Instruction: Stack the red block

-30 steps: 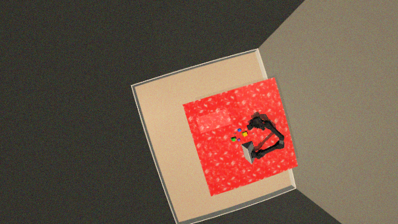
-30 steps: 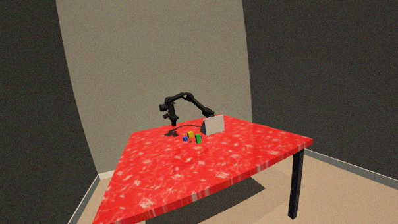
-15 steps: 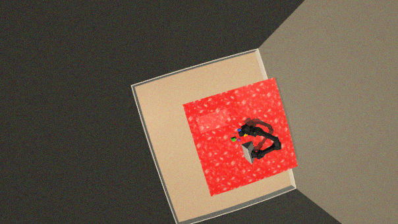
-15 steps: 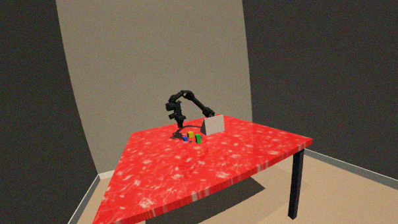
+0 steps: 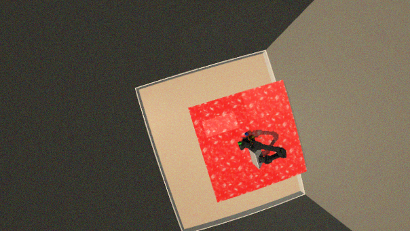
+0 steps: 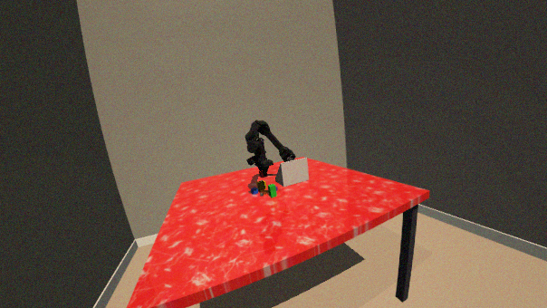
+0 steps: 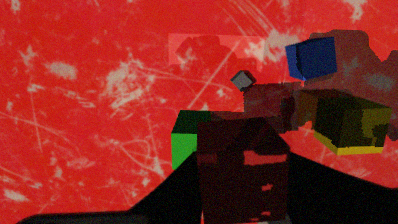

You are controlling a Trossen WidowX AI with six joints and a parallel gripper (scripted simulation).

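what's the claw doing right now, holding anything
Claw: closed on the red block, carried above the table near the green tower.

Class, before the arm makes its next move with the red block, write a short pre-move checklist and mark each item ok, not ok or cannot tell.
1. Red block gripped in the end effector: ok, it sits between the dark fingers.
2. Green tower upright: ok.
3. Block above the tower top: cannot tell; in the wrist view the block hides part of the tower.
4. Block centred over the tower: not ok; the tower shows off to one side.
5. Yellow block and blue block stand apart from the tower: ok.
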